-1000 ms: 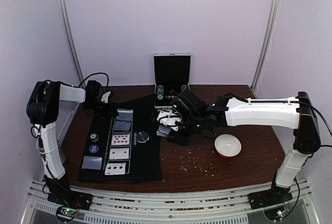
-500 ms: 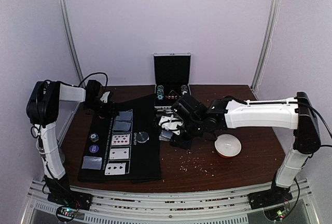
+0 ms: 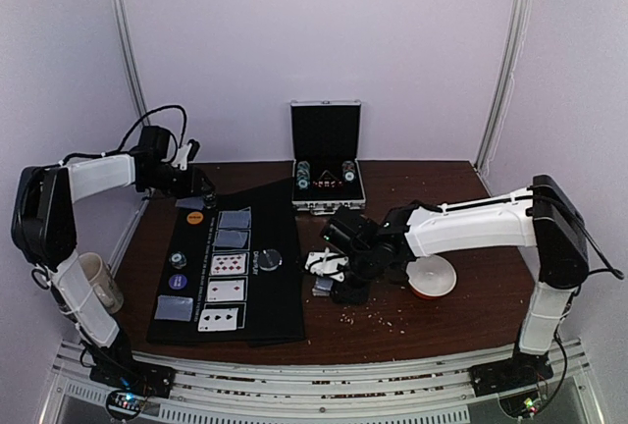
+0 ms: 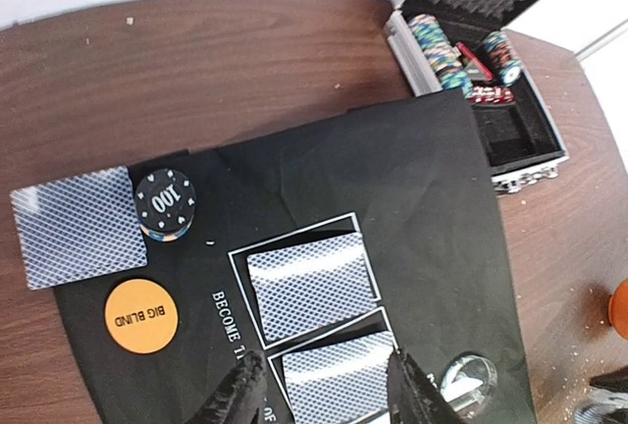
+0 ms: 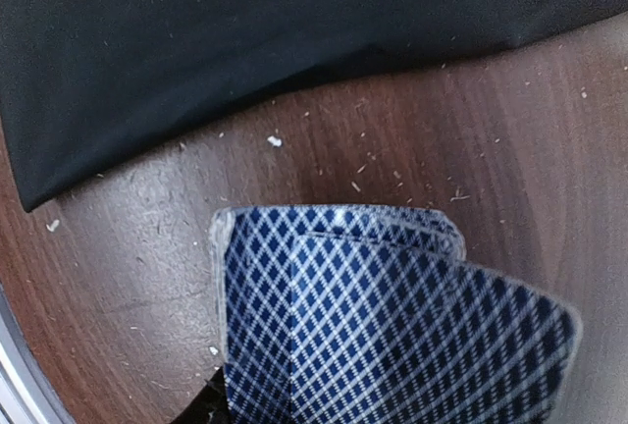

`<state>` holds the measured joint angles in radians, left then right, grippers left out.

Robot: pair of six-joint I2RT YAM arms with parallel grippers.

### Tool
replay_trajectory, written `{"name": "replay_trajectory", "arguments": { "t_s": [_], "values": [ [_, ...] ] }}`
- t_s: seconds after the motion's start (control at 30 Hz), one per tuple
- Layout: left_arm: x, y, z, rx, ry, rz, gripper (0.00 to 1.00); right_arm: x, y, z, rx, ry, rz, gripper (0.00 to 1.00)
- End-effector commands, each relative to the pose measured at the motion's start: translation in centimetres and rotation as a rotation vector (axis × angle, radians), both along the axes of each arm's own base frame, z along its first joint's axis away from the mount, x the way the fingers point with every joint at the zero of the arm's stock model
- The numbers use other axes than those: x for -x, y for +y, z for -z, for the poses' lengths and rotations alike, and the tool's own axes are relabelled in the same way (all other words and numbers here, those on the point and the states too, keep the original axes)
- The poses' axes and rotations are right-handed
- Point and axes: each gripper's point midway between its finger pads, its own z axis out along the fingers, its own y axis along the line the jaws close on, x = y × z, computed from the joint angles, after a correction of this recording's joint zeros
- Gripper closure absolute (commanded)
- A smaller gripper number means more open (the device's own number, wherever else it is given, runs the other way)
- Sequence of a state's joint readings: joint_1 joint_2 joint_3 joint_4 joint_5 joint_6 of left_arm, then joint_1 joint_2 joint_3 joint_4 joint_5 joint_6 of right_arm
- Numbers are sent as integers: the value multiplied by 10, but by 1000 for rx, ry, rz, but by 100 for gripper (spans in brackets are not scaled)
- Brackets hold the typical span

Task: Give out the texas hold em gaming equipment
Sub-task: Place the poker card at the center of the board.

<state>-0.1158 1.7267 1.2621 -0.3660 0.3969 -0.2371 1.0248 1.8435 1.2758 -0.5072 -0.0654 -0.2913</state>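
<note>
Lilac walls close round my brown wooden desk (image 3: pixel 442 316), a black felt mat (image 3: pixel 280 296) across its lower left. My left gripper (image 4: pixel 324 390), jaws wide and empty, hangs over face-down playing cards (image 4: pixel 312 285) on the mat. My right gripper (image 3: pixel 332 269), mid-frame, has its jaws pinching a diamond-backed card fan (image 5: pixel 392 326). A round orange button (image 4: pixel 140 315) lies lower left.

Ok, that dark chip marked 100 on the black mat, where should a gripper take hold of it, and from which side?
Probably by its rim, straight down from above: the 100 chip tops a stack of chips on the black mat, so the stack's sides offer a hold. A face-down card sits close beside it, so pinch across the two sides clear of that card.
</note>
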Motion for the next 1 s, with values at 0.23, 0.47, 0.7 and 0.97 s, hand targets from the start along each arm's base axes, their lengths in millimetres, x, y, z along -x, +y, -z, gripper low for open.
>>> {"name": "replay_trajectory", "arguments": {
  "t_s": [0.23,0.47,0.7,0.97],
  "values": [
    [12,1,-30,-18,-66,26,54,12,-15,44,127,78,-34,54],
    [13,3,-30,-21,-65,24,54,14,-20,56,172,77,-39,51],
    [12,3,-35,-27,-77,26,54,12,-23,54,183,58,-32,36],
    [13,4,-38,-31,-82,25,53,7,-24,45,184,23,-23,27]
  ]
}}
